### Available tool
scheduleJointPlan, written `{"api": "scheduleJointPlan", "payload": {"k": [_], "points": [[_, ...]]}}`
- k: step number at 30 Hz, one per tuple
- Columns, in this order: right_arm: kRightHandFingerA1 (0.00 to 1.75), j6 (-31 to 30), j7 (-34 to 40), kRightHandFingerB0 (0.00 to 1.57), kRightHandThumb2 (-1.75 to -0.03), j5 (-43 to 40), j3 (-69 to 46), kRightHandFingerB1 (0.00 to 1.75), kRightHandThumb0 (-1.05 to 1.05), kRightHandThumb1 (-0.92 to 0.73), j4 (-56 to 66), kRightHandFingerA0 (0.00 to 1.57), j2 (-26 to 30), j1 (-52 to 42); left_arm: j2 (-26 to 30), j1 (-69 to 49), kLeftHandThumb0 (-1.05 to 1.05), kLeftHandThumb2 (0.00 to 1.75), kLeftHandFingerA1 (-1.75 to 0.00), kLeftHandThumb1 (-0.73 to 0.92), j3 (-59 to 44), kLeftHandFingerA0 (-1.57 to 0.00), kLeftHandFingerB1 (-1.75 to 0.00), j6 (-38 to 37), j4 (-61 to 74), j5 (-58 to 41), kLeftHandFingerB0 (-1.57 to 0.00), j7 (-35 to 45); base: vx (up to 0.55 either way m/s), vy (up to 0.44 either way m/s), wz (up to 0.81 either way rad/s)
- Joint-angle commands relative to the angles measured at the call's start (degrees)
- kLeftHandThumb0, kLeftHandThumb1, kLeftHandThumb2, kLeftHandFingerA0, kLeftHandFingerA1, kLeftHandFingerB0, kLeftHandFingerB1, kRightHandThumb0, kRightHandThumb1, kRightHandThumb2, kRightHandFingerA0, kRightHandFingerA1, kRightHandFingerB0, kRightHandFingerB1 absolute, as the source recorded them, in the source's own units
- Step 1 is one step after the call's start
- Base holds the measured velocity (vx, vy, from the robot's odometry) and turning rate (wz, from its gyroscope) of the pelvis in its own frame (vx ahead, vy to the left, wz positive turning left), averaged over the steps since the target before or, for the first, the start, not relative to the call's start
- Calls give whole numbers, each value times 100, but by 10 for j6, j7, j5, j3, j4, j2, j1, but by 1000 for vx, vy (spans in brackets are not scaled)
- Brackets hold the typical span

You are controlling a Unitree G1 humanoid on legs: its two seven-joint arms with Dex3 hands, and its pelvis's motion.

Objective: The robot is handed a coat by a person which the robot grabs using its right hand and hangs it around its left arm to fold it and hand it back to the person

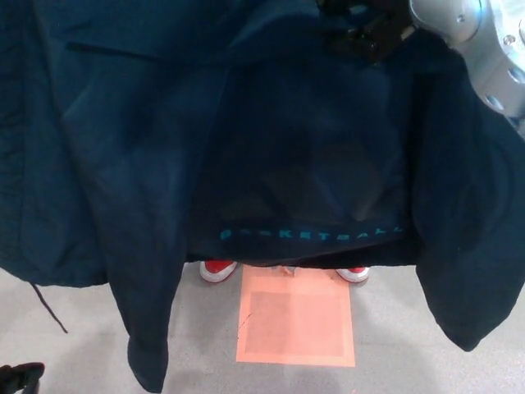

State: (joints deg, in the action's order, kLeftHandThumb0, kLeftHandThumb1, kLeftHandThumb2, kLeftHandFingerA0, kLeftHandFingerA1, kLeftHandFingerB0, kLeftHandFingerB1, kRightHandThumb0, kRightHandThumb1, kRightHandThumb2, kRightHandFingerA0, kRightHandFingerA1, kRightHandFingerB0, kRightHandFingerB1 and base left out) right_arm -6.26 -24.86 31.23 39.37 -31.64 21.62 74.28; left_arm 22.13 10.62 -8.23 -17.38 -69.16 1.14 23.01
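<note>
Coat (271, 164) is spread wide across the view, its top edge level with the right hand (367, 34), sleeves trailing floorward. Whether that hand is clenched on cloth cannot be told. Left hand is just seen in the bottom-left corner.

A pale grey speckled floor (410, 353) carries a salmon-orange square patch (295, 324) with a paler border.

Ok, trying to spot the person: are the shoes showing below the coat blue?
No, both shoes below the hem of the coat are red.
</note>
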Motion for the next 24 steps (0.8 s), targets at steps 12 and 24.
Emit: {"api": "scheduleJointPlan", "payload": {"k": [12,24], "points": [[87,3,401,95,-69,-158,-347,129,-45,-87,-162,127,-172,7,-12,-15,-72,72,-32,92,-13,-18,-25,-34,39,-35,-9,56,0,0,0],[79,25,395,101,-68,-115,-362,125,-44,-84,-221,130,-183,116,-54,-60,-73,66,-34,85,-35,-27,-32,-32,157,-110,-22,172,0,0,0]]}}
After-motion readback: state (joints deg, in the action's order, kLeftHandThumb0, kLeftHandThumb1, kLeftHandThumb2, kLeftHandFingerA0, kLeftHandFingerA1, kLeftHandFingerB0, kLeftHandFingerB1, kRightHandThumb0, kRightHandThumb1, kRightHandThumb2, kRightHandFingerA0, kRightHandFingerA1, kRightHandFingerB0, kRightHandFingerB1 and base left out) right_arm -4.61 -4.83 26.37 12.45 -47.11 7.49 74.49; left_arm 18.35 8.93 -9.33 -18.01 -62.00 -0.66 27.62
